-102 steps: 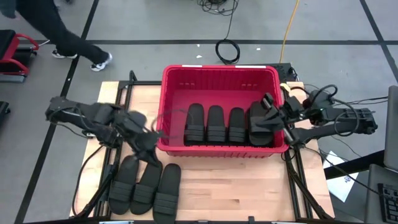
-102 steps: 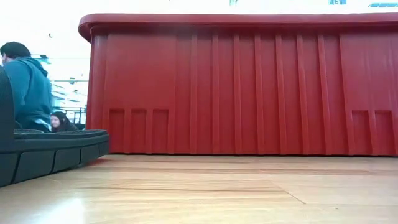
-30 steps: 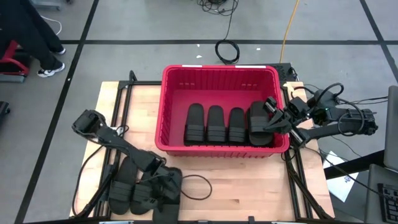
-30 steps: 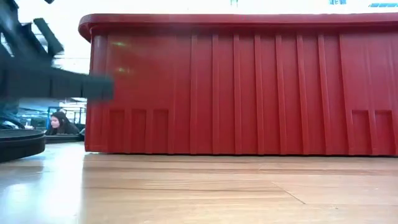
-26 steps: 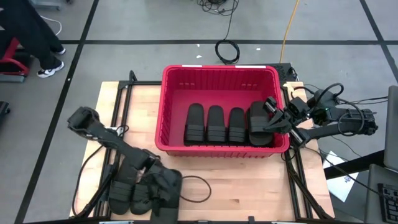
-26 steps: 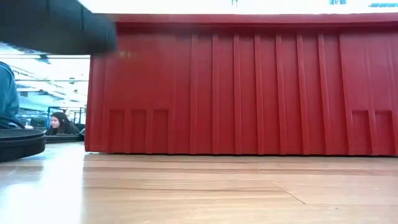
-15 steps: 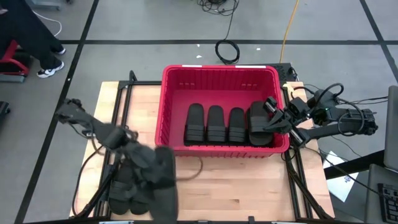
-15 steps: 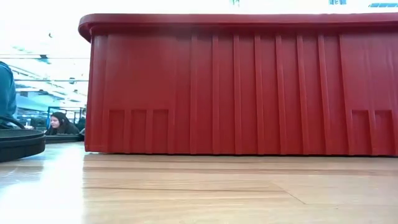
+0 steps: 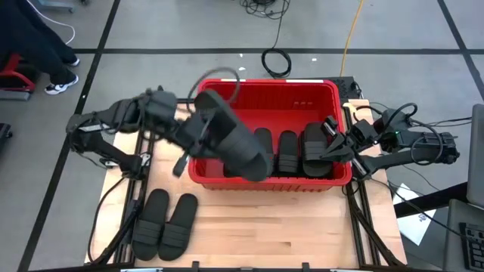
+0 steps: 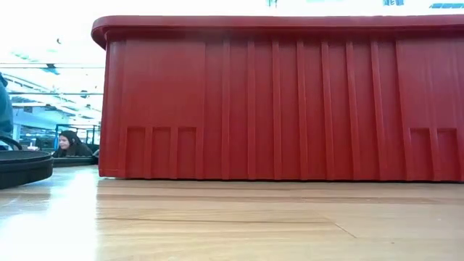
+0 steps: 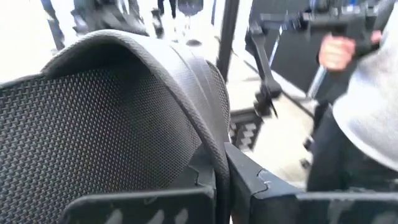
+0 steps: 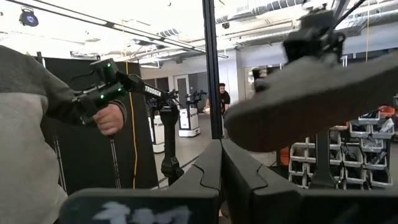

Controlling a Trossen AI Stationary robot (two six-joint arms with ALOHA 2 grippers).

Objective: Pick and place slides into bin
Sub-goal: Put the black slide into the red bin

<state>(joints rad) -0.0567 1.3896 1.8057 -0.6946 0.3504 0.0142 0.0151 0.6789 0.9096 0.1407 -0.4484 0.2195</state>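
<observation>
High view shows you the carrying step under way: your left gripper (image 9: pixel 198 130) is clamped shut on one black slide (image 9: pixel 233 142), holding it in the air above the near-left part of the red bin (image 9: pixel 261 87). That carried slide is tilted, its toe end reaching out over the bin's near wall. Inside the bin, a row of slides (image 9: pixel 289 151) stands side by side against the near wall. Two more slides (image 9: pixel 164 223) lie flat on the bench (image 9: pixel 287 230), outside the bin, off its near-left corner.

Your right gripper (image 9: pixel 330 146) is shut and holds nothing; it waits at the bin's right wall, near the rightmost slide in the row.

My judgement is that the next move calls for bringing the carried slide fully inside the rim, over the free space left of the row, lowering it, then letting go. Watch that the sole clears the near wall.

Hard to make out: the carried slide covers the left end of the row, so you cannot count the slides beneath it. Low view shows only the bin's outer wall (image 10: pixel 290 101) and the edge of one bench slide (image 10: pixel 22 165). Left wrist view is mostly filled by the held slide's mesh strap (image 11: pixel 99 118), so the bin is hidden there.
</observation>
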